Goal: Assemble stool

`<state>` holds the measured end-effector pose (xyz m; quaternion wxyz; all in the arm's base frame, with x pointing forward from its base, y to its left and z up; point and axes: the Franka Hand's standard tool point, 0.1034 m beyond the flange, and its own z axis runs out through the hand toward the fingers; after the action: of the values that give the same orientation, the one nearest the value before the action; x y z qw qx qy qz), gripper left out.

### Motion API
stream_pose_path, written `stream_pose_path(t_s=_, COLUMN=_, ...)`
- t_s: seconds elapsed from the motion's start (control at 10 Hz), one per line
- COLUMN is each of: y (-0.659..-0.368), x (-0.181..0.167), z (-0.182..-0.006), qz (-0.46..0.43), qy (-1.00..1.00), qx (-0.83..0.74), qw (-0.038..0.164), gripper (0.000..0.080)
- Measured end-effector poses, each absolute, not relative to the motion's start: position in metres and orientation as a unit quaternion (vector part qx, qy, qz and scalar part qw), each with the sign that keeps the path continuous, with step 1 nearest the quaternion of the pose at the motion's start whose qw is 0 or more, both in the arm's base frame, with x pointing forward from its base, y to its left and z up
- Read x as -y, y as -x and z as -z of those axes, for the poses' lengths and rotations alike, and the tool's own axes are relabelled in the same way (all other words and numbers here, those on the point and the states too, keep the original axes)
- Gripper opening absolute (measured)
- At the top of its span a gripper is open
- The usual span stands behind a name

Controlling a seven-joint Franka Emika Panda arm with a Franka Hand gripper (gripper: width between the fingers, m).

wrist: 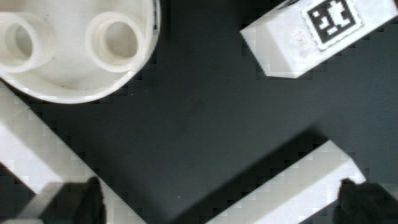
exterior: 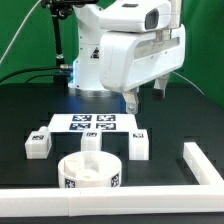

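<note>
Long white L-shaped bar [exterior: 120,206] is edging the desk [exterior: 180,120], the stool's round seat [exterior: 90,172] lying just behind it with leg blocks [exterior: 38,143] sitting loose around it, none yet fitted. Hovering over bare desk beside the right-hand leg block [exterior: 137,143] in the exterior view, the hand [exterior: 134,102] is holding its fingers [wrist: 71,200] apart and empty, apparently lining up a first pick, though its height is hard to judge. Next it is needing to centre over that block and straddle its narrow sides.
</note>
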<state>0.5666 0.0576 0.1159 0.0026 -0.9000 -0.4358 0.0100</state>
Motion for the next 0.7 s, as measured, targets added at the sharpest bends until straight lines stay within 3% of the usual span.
stream_pose_path(t_s=0.5, y=-0.567, x=-0.057, z=-0.116, qz=-0.01, qy=0.9, qx=0.436, qw=0.003, gripper=0.0649)
stream_pose_path(t_s=0.7, y=-0.565, x=-0.037, z=-0.11, qz=-0.014, qy=0.887, qx=0.461, qw=0.001, gripper=0.0649)
